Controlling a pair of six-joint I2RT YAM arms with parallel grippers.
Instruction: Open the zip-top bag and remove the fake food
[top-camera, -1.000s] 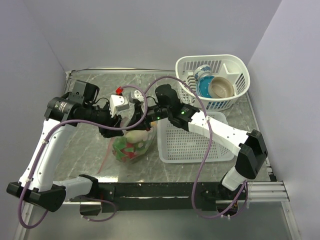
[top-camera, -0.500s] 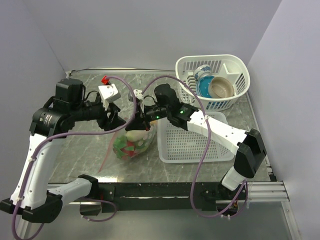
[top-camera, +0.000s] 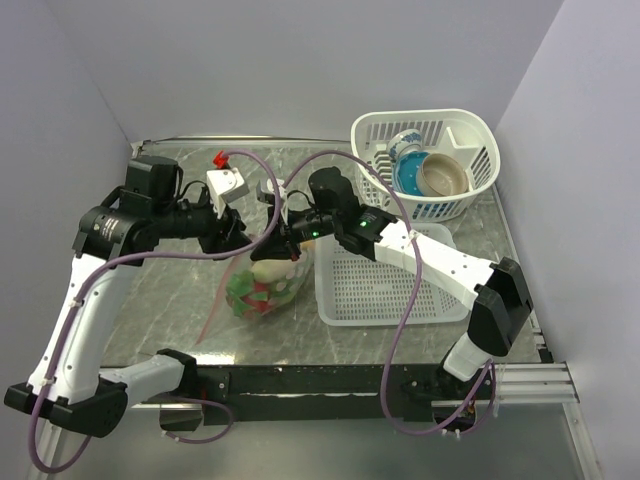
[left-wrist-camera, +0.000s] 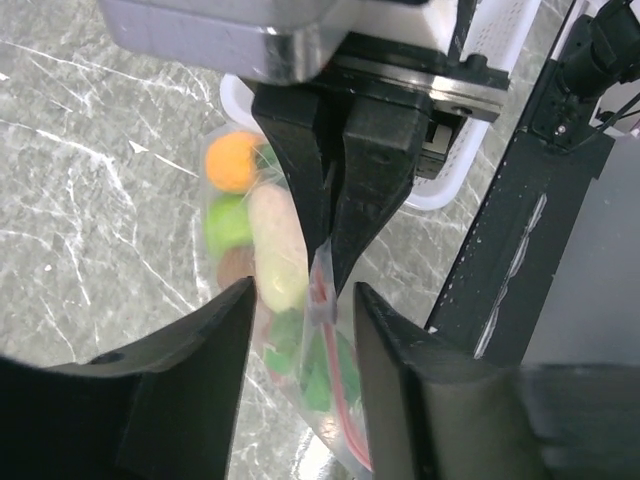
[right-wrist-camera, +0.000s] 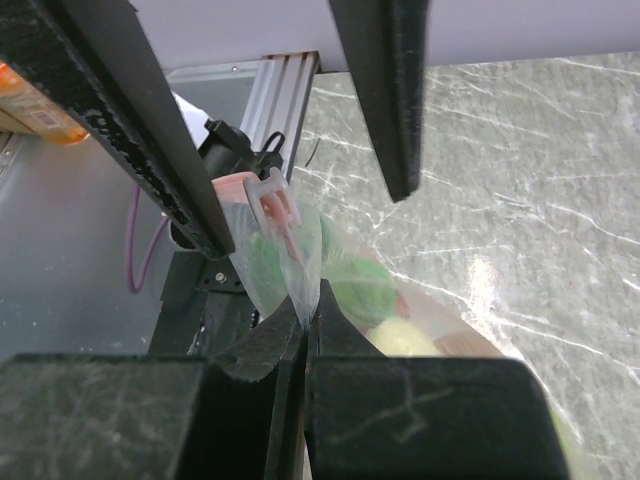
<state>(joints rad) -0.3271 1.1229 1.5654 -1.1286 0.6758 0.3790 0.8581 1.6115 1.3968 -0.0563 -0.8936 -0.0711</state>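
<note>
The clear, soft-plastic zip-top bag (top-camera: 265, 288) hung just left of the flat white slotted basket (top-camera: 385, 290). Its mouth was lifted between the two arms. Its belly, filled with the small plastic fake food (left-wrist-camera: 270, 250) in orange, green, cream, brown and red, sagged toward the grey marbled surface (top-camera: 170, 300); whether it touched could not be told. The bag's long axis ran roughly up and down, from the raised mouth to the loaded bottom. The pinkish-red zip strip (right-wrist-camera: 272, 200) ran from the top down the bag's left side. The right arm's fingers (left-wrist-camera: 372, 170) were pressed together on a fold of film at the mouth and carried the bag. The left arm's fingers (right-wrist-camera: 140, 110) were about half open and gripped nothing. The mouth and its pink strip lay in the gap between them, much closer to one finger than to the other, and contact there could not be made out. So the left fingers looked the ones to act: judged from this, they needed to close on the lip opposite the right arm's pinch so the two sides could be drawn apart. The left arm (top-camera: 85, 290) stood with its elbow high and its forearm level, reaching rightward to the bag. The right arm (top-camera: 430, 255) stretched low and diagonally from its base, across the flat basket's far corner.
</note>
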